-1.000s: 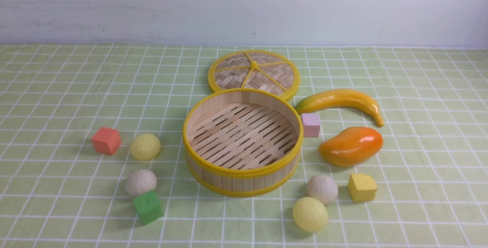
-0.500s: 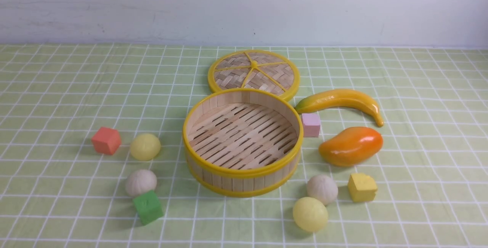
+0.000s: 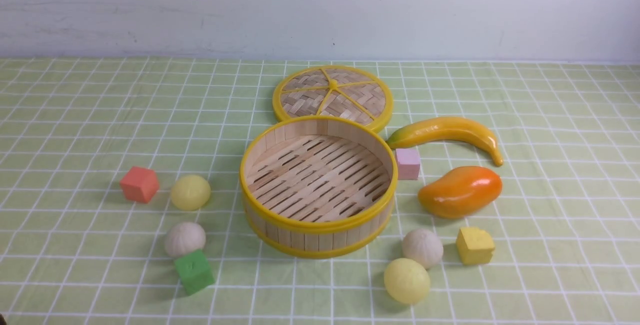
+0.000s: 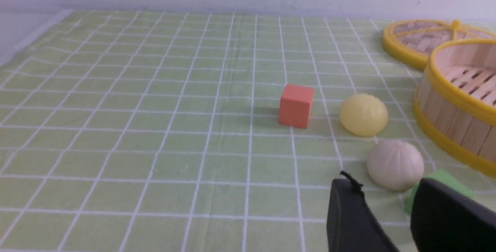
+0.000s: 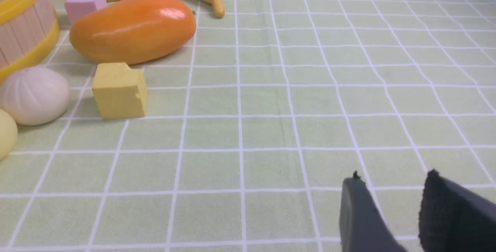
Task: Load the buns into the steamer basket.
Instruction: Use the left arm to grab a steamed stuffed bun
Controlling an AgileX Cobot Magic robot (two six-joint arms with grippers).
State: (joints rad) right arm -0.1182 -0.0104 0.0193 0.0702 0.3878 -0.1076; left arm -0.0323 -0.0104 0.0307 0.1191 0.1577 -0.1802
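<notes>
Both claws, the left claw (image 4: 381,195) and the right claw (image 5: 391,190), stand open with a gap between their fingers, holding nothing. Four buns (image 3: 190,192) lie on the desk (image 3: 320,290), two on each side of the steamer basket (image 3: 319,239).

steamer basket (image 3: 320,240): pale slats, yellow rims | left of basket: coral-red cube (image 3: 139,184), green cube (image 3: 194,271) were solid-coloured | right of basket: mango (image 3: 460,192) was orange, cube (image 3: 408,163) was pink | under basket: cloth (image 3: 560,275) was green with white grid lines
</notes>
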